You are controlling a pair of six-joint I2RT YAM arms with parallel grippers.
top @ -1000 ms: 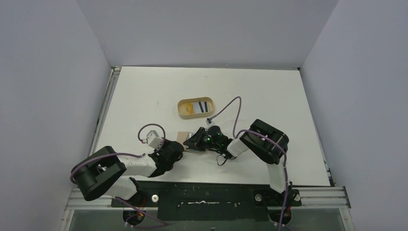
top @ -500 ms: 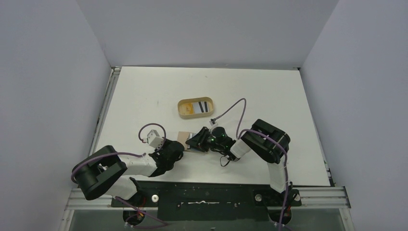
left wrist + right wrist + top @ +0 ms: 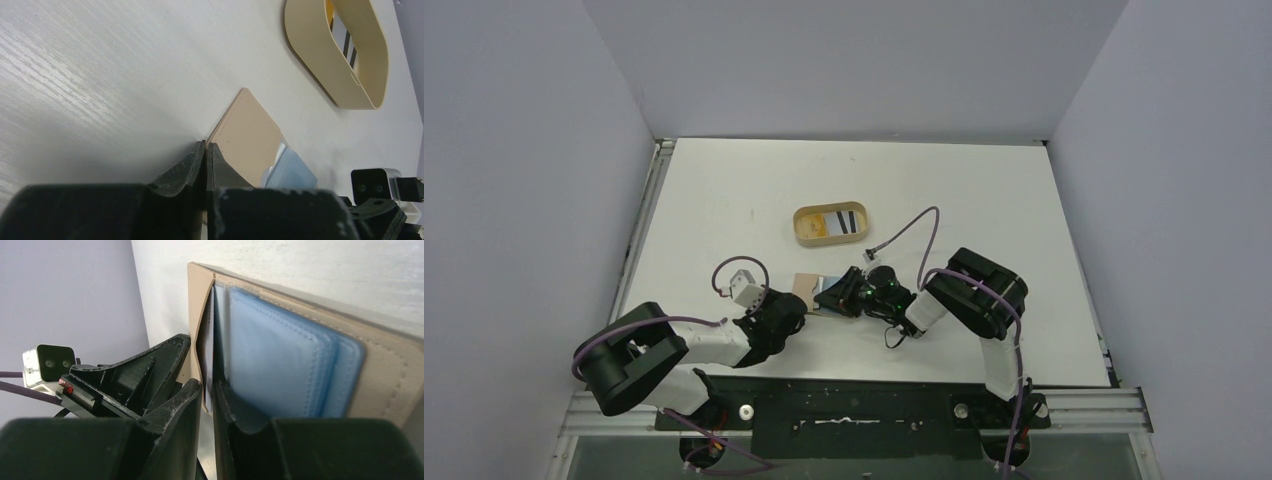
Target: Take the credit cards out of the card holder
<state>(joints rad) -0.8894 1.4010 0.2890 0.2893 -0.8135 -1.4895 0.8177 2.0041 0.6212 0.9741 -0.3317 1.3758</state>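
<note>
The tan card holder [image 3: 806, 286] lies open on the table between my two grippers, its light blue lining [image 3: 280, 355] facing up. My left gripper [image 3: 205, 145] is shut on the card holder's near tan edge [image 3: 247, 135]. My right gripper [image 3: 207, 384] has its fingers on either side of a thin bluish-grey credit card [image 3: 209, 345], seen edge-on, partly out of the card holder's pocket. In the top view the left gripper [image 3: 796, 306] and right gripper [image 3: 837, 297] sit on either side of the card holder. A pale credit card with yellow-orange print [image 3: 834, 223] lies in the oval tray.
The oval tan rimmed tray [image 3: 802, 228] stands just behind the card holder, and it also shows in the left wrist view [image 3: 320, 75]. The left gripper [image 3: 145, 365] sits right beside the right fingers. White table extends all around.
My right gripper has slid a little to the right, along the card holder, and more bluish card shows between my grippers. The left gripper has stayed in place.
</note>
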